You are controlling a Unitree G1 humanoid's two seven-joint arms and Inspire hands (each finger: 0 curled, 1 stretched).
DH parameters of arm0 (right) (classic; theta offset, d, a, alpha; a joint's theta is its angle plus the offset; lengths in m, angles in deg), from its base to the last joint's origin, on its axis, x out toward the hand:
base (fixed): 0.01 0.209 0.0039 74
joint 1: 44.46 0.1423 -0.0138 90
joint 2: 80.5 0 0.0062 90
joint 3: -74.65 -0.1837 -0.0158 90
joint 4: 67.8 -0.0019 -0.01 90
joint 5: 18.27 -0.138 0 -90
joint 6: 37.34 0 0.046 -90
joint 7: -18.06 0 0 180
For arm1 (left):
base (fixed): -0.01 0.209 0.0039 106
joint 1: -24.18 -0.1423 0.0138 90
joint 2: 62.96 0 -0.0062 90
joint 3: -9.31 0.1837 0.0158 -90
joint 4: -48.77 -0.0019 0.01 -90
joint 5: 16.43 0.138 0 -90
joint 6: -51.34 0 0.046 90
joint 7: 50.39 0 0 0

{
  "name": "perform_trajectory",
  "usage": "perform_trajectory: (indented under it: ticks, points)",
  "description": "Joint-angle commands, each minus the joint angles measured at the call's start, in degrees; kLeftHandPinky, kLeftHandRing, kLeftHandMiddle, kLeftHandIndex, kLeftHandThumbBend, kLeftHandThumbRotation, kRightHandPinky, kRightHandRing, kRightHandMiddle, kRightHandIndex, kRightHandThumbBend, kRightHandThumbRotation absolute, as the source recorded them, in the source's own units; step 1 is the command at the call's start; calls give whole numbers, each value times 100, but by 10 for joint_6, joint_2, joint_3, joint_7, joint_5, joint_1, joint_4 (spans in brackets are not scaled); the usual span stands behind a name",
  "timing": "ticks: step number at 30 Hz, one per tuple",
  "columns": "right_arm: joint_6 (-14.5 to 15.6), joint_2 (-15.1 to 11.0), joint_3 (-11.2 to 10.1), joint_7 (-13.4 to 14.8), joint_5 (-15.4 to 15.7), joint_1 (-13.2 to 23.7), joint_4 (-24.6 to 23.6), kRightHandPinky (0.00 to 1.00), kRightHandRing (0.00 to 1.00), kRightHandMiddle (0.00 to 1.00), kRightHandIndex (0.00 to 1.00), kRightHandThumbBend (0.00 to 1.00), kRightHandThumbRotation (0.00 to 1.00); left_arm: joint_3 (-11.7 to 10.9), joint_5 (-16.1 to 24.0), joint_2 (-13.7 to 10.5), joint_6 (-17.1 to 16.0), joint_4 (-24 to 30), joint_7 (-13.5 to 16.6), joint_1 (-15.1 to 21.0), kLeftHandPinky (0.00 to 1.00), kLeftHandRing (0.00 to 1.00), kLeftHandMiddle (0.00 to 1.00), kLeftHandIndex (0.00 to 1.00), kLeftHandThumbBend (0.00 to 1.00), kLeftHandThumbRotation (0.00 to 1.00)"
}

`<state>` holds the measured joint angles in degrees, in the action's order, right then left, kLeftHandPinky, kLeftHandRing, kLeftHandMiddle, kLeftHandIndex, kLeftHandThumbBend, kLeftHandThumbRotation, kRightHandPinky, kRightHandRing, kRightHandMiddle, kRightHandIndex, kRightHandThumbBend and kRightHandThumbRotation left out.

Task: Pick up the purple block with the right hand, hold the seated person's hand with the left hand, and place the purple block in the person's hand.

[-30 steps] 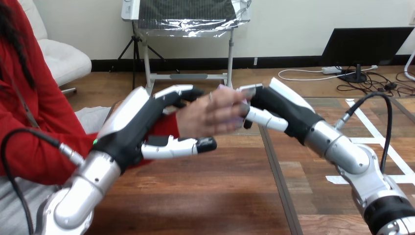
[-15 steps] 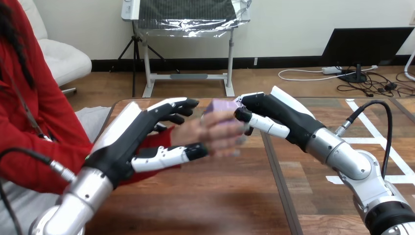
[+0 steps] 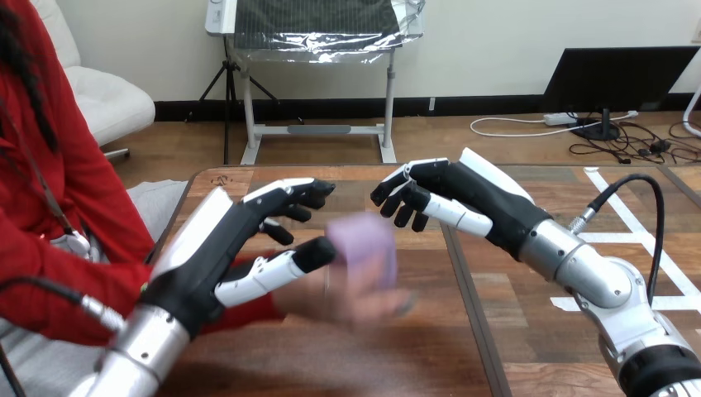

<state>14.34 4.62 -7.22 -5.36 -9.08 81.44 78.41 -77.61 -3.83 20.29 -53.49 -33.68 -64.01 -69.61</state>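
Purple block [image 3: 362, 242], blurred, rests in the person's hand [image 3: 364, 299], which is low over the wooden surface [image 3: 413, 364] near its middle. My left hand [image 3: 221, 248] sits at that hand's wrist with its fingers [image 3: 289, 192] stretched out and loose, the thumb lying across the red sleeve [image 3: 248, 308]; I cannot tell whether it touches. My right hand [image 3: 463, 194] hangs just beyond the block, apart from it, fingers relaxed and slightly bent, holding nothing, its silver forearm [image 3: 579, 269] reaching in from the right.
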Motion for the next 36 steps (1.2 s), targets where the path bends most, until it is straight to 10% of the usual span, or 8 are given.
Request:
perform_trajectory:
  ticks: [1, 17, 21, 36]
  points:
    - [-13, -17, -19, 2, -13, -6, -19, 49, 59, 63, 65, 100, 100, -13, -17, 18, -15, 7, 19, -12, 66, 77, 79, 78, 100, 100]
    - [-40, -6, -48, -14, -78, -92, -61, 49, 59, 66, 69, 98, 100, -18, -19, 51, -78, 18, 68, -96, 66, 75, 77, 76, 100, 100]
    - [-32, 62, -74, -15, -178, -244, -169, 56, 66, 71, 74, 90, 100, -22, -44, 82, -172, 18, 95, -181, 65, 74, 76, 75, 99, 100]
    - [37, 103, -46, -36, -247, -386, -329, 83, 85, 86, 88, 84, 100, -7, -136, 109, -205, 32, 71, -243, 79, 80, 79, 76, 83, 100]
